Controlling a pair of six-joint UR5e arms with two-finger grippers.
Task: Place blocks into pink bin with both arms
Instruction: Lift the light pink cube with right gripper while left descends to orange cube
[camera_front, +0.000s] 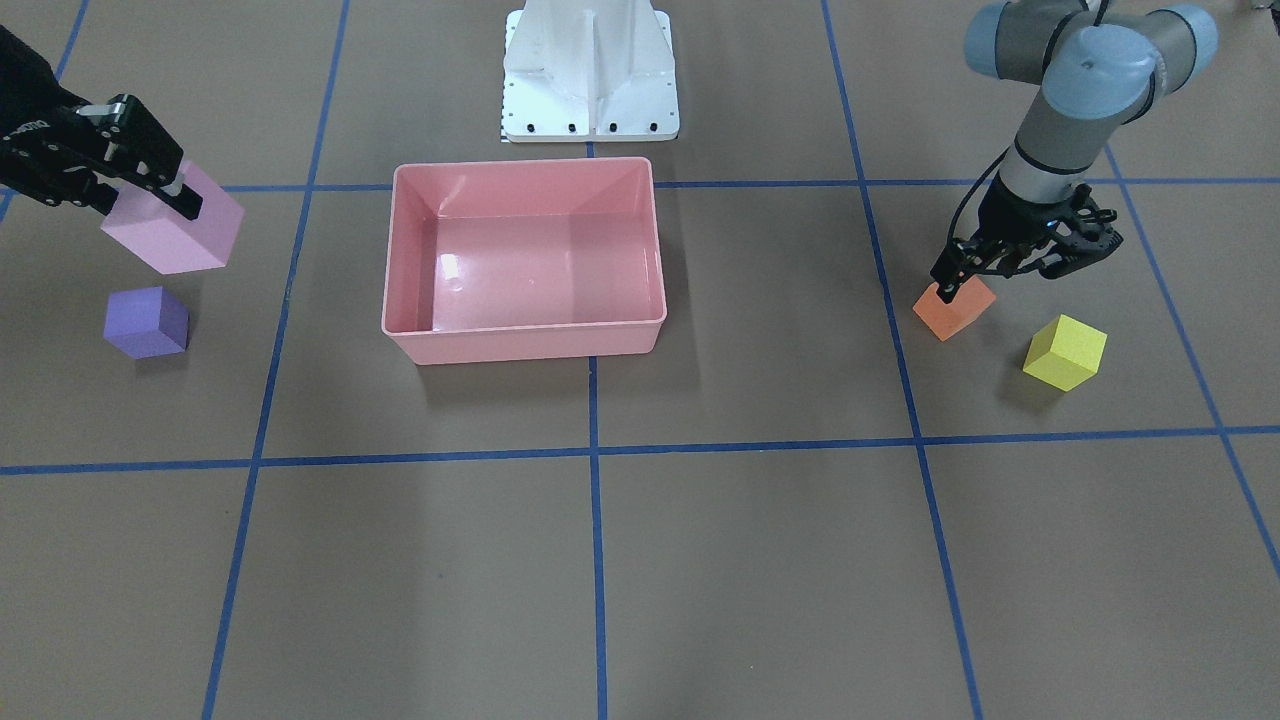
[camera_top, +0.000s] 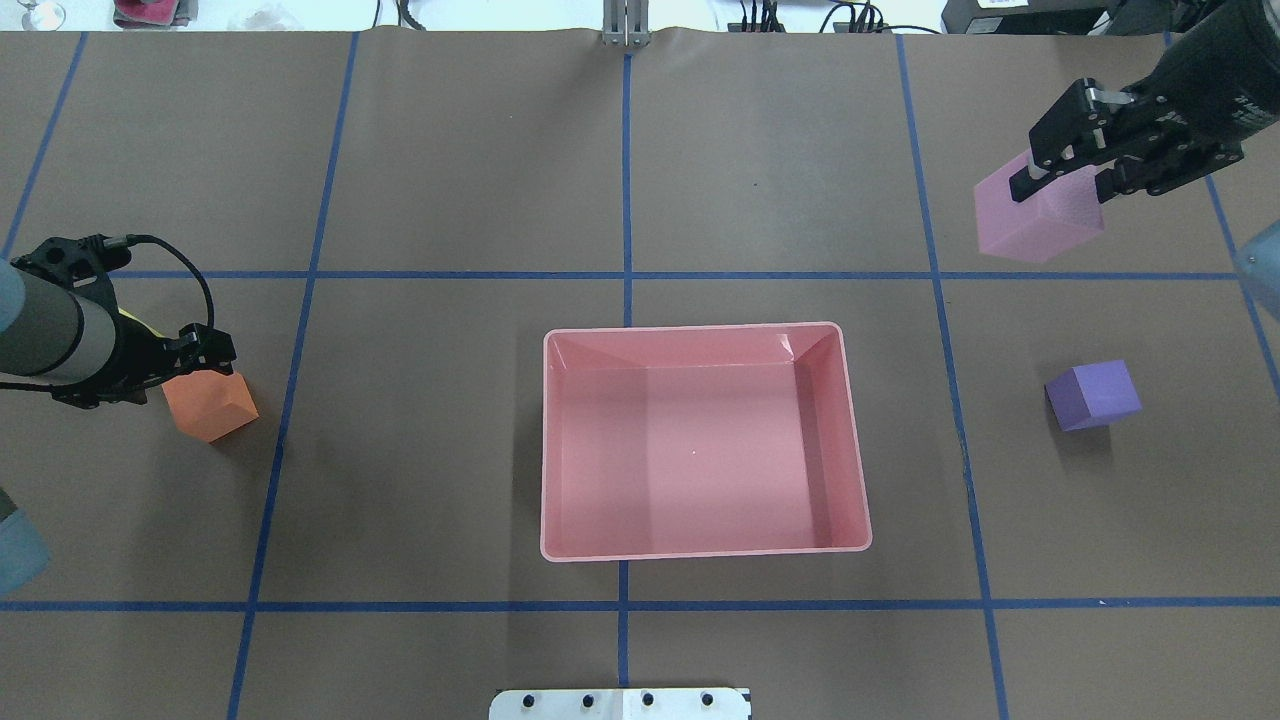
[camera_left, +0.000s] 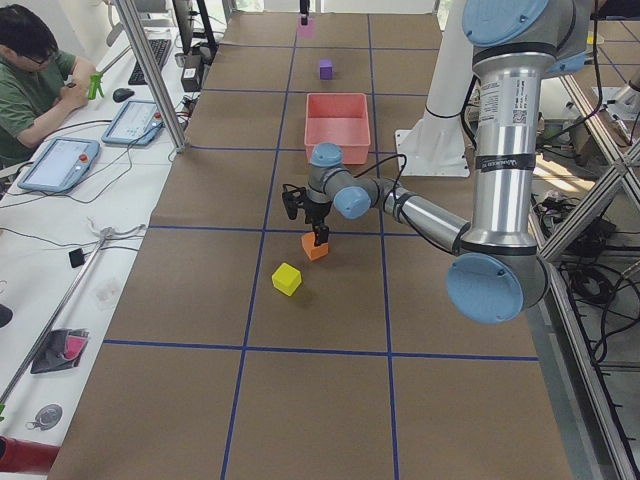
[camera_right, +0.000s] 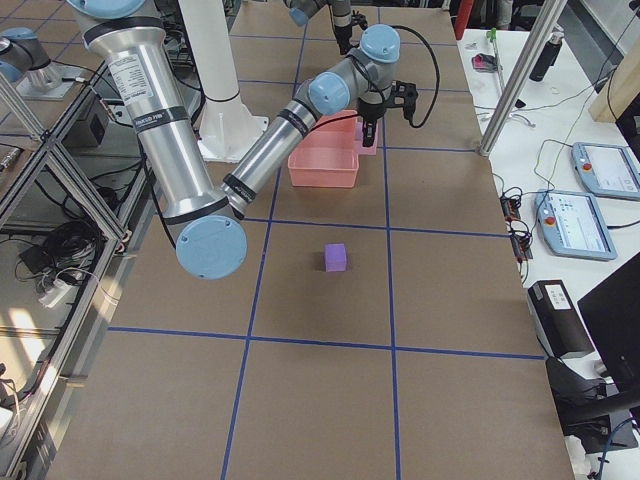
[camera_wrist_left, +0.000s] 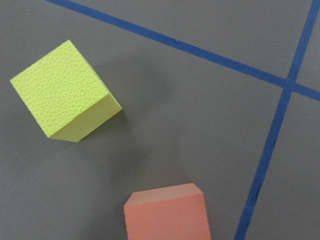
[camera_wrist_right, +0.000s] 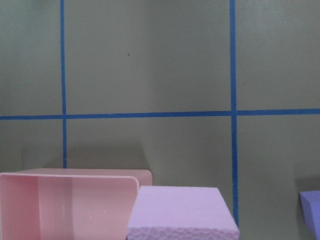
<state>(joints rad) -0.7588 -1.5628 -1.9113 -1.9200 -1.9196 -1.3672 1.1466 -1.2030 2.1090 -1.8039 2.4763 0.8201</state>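
Right arm (camera_right: 300, 110) reaches far out over its side of the table, forearm roughly level, wrist bent so the right gripper (camera_top: 1070, 165) points down and away from the base; its fingers are clamped on the light pink block (camera_top: 1040, 215), which hangs clear of the table. Left arm (camera_left: 420, 212) is stretched low, elbow joint high above the table, wrist turned down; the left gripper (camera_front: 968, 272) is vertical with its fingers open above the orange block (camera_front: 953, 308), which looks to be at table level, slightly tilted.
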